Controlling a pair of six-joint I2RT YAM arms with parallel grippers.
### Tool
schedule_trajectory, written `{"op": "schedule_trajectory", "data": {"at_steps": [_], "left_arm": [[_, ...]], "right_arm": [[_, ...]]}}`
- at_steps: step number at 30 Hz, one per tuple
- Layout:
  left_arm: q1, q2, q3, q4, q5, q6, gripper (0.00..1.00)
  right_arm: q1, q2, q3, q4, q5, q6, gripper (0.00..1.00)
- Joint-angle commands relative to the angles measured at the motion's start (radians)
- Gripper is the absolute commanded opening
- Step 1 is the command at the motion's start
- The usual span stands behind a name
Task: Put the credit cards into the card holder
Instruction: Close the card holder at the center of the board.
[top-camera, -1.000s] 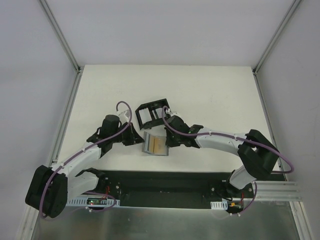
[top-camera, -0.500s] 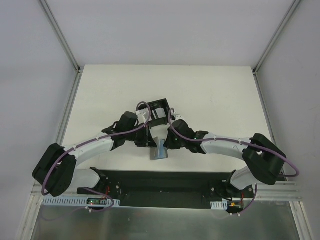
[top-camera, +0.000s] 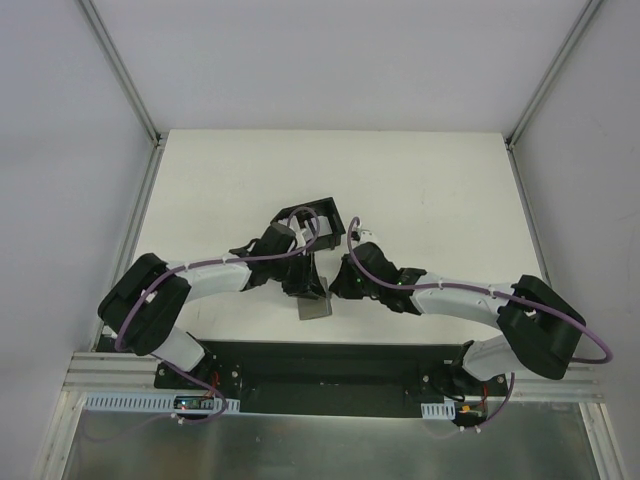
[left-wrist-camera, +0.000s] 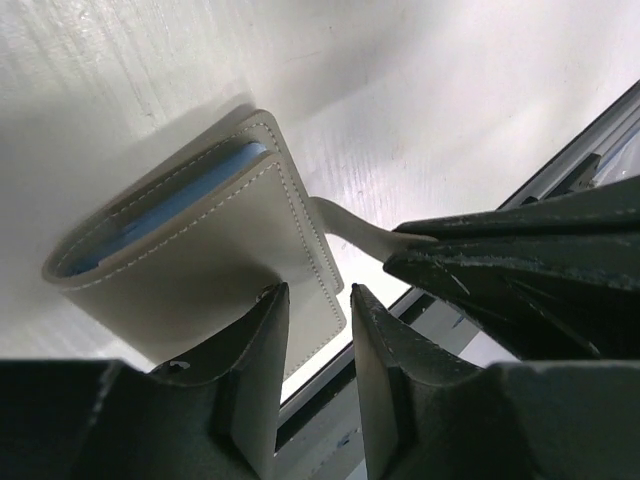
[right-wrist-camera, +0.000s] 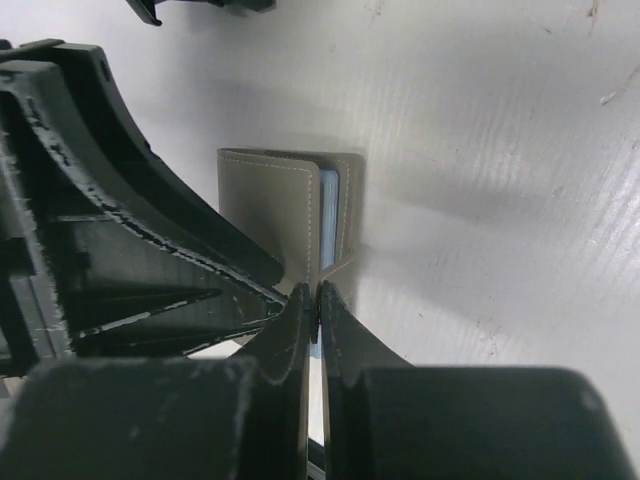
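The grey card holder (top-camera: 316, 308) lies folded almost shut near the table's front edge, with pale blue lining showing at its open side (left-wrist-camera: 170, 205). My right gripper (right-wrist-camera: 319, 290) is shut on its little closing tab (left-wrist-camera: 345, 222) from the right. My left gripper (left-wrist-camera: 318, 292) is open, and its left finger (left-wrist-camera: 255, 370) rests on the holder's top flap with nothing between the jaws. In the top view the left gripper (top-camera: 308, 283) and right gripper (top-camera: 335, 287) meet over the holder. No credit cards are visible; the holder's inside is hidden.
A black plastic tray with dividers (top-camera: 312, 222) stands just behind the two grippers. The black base strip (top-camera: 330, 360) and metal rail (left-wrist-camera: 590, 140) run along the table's front edge, close to the holder.
The holder lay open with a gold card showing; now it is folded nearly shut. My left arm swung right onto the holder, and the right gripper stayed nearly in place.
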Motion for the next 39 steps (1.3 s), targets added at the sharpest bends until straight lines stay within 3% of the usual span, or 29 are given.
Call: {"op": "schedule_trajectory", "data": {"at_steps": [1, 9, 19, 23, 32, 39], "left_arm": [[-0.025, 0.038, 0.023, 0.030, -0.031, -0.046, 0.32], [-0.026, -0.064, -0.022, 0.038, -0.134, -0.051, 0.33], [-0.026, -0.222, -0.048, 0.015, -0.160, 0.030, 0.50], [-0.025, -0.276, -0.057, -0.028, -0.192, 0.044, 0.53], [-0.022, -0.462, -0.137, -0.123, -0.376, 0.049, 0.77], [-0.009, -0.460, -0.186, -0.134, -0.383, 0.019, 0.77]], "right_arm": [[0.000, -0.030, -0.004, 0.019, 0.000, 0.020, 0.01], [-0.002, -0.020, 0.012, 0.014, -0.053, -0.009, 0.01], [-0.006, 0.012, 0.046, -0.026, -0.070, -0.022, 0.02], [-0.009, 0.016, 0.050, -0.039, -0.070, -0.020, 0.02], [-0.012, 0.033, 0.064, -0.056, -0.112, -0.025, 0.03], [-0.012, 0.047, 0.076, -0.059, -0.121, -0.023, 0.05]]}}
